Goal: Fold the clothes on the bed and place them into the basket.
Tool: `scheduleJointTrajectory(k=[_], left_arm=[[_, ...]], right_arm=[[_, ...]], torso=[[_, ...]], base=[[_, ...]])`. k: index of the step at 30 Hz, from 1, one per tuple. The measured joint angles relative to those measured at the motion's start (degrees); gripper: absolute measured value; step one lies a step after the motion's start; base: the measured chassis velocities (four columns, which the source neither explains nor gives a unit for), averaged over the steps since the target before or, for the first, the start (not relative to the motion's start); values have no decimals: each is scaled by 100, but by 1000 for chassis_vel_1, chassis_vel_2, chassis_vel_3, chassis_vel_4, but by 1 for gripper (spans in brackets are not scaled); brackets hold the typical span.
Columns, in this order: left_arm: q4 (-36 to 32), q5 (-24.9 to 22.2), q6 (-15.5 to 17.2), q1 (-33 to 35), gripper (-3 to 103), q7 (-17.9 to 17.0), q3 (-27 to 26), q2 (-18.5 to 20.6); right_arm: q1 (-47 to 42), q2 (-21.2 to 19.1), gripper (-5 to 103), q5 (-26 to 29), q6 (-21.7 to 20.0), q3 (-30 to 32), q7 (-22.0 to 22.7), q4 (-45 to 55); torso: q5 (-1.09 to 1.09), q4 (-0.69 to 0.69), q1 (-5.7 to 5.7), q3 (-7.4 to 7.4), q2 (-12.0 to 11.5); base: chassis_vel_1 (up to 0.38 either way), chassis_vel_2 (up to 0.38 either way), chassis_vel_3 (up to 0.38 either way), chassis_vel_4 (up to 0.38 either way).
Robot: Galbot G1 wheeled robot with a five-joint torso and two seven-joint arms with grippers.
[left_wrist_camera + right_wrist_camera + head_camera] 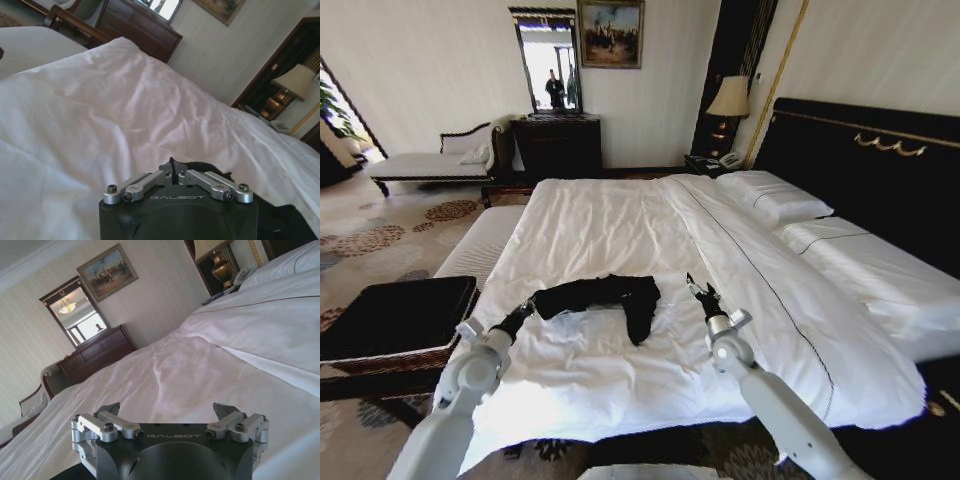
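Note:
The clothes [610, 294], a black T-shirt, lie bunched in a strip across the white bed [620, 220], one end bent toward me. My left gripper [531, 305] is at the strip's left end, shut on the black cloth. In the left wrist view the left gripper [173, 169] has its jaws together, with the black cloth [292, 220] beside it. My right gripper [697, 288] hovers open just right of the shirt, apart from it. The right wrist view shows the right gripper [167, 409] spread wide over bare sheet. The black basket [390, 358] stands on a dark wooden bench left of the bed.
A white-cushioned bench [480, 245] runs along the bed's left side behind the basket. Pillows [775, 195] and the black headboard [870, 170] are at the right. A dark dresser [558, 145], a chaise [430, 160] and a lamp [728, 98] line the far wall.

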Motion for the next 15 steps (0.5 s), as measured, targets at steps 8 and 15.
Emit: scheduleJointTrajectory(k=[8, 15], left_arm=[[64, 509, 125, 470, 0, -21, 22, -126], [46, 871, 50, 691, 0, 129, -36, -135]], right_arm=[[1501, 199, 100, 164, -376, -1372, 201, -895], [2231, 489, 100, 579, -895, -2078, 342, -1449]], torso=[[0, -1, 1, 1, -1], [0, -1, 1, 0, -1]], base=[[0, 0, 0, 0], [0, 0, 0, 0]])
